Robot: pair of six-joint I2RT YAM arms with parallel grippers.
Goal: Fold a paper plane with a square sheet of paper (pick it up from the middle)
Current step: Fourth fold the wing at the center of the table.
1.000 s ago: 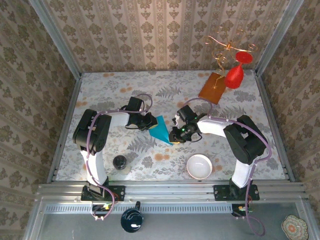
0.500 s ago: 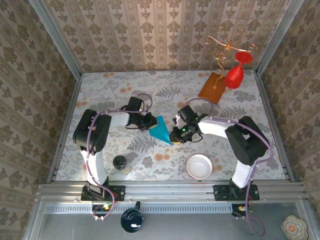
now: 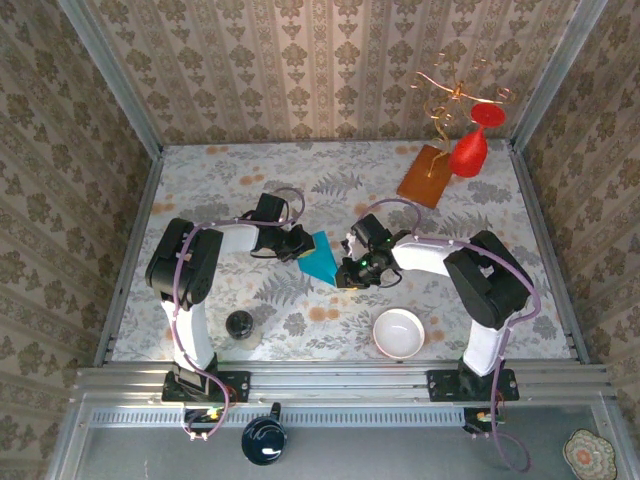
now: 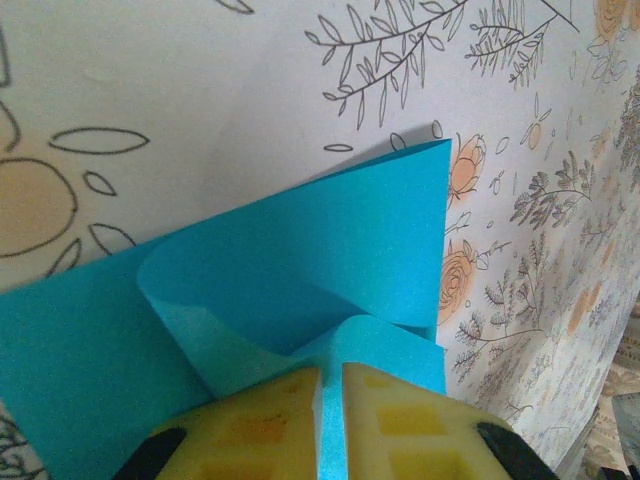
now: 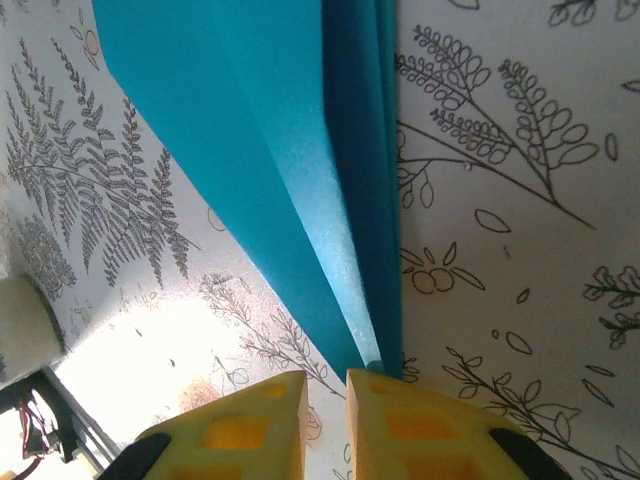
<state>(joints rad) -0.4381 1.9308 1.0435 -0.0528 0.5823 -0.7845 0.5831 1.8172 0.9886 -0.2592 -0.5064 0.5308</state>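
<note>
**Teal paper pinched at the left, its point covered at the right**

The teal paper [image 3: 322, 259] lies folded near the middle of the worktop [image 3: 220, 180], between the two arms. Compared with a second ago its near-right point has not moved, but the right pincer now covers the tip from above. Its far-left end has kept its place.

In the left wrist view the paper [image 4: 300, 250] curls up in a loose flap, and a strip of it runs between the yellow fingers [image 4: 265, 425]. The left pincer [image 4: 331, 398] is clamped on that strip. From above, the left pincer [image 3: 299, 246] sits at the paper's far-left edge, its arm bent low and reaching right, as it was before.

The right pincer [image 3: 346, 272] has edged slightly left, staying at the near-right tip. In the right wrist view the paper [image 5: 260, 120] narrows in layered folds to a point that meets one finger's tip. The right pincer [image 5: 327, 400] is drawn almost together with only a slit left, and we see no paper in the slit. Its forearm lies low and reaches left.
</note>
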